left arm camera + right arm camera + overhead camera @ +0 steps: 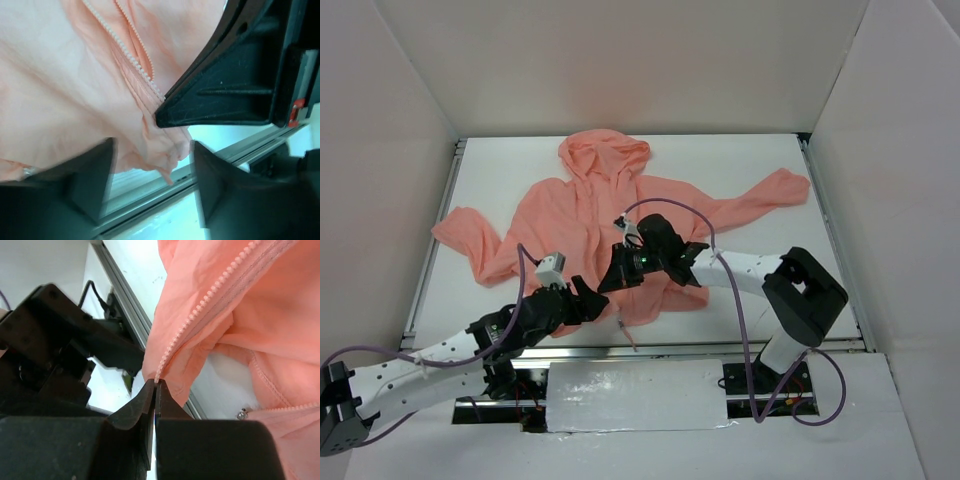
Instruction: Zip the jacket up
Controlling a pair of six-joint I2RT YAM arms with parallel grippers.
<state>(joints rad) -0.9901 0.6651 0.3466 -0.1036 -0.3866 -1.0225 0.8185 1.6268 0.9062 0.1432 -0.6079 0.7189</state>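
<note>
The salmon-pink, thin-fabric hooded jacket (580, 210) lies spread front-up on the white table (770, 160), hood towards the far wall, long sleeves flung out to either side, hem at the near edge by the ribbed aluminium rail (240, 150).

The right gripper (155, 385) has its black plastic jaws pressed flat together. They pinch the very bottom of one zipper edge, where the row of small pale pink plastic zipper teeth (210, 295) runs out at the hem. That front edge is drawn up into a taut ridge from the pinch, and the cloth beside it falls in soft folds.

The left gripper (150, 150) sits just beside it at the hem with its jaws spread wide. Its two dark, blurred fingers (85, 185) stand apart on either side of the crumpled hem corner and clamp nothing.

In the left wrist view the right gripper's pointed, wedge-shaped tip touches the bottom end of the row of teeth. The fabric is matt, lightly creased and slightly translucent. A small silvery metal piece (242, 414) shows on the other front edge; I cannot tell what it is.
</note>
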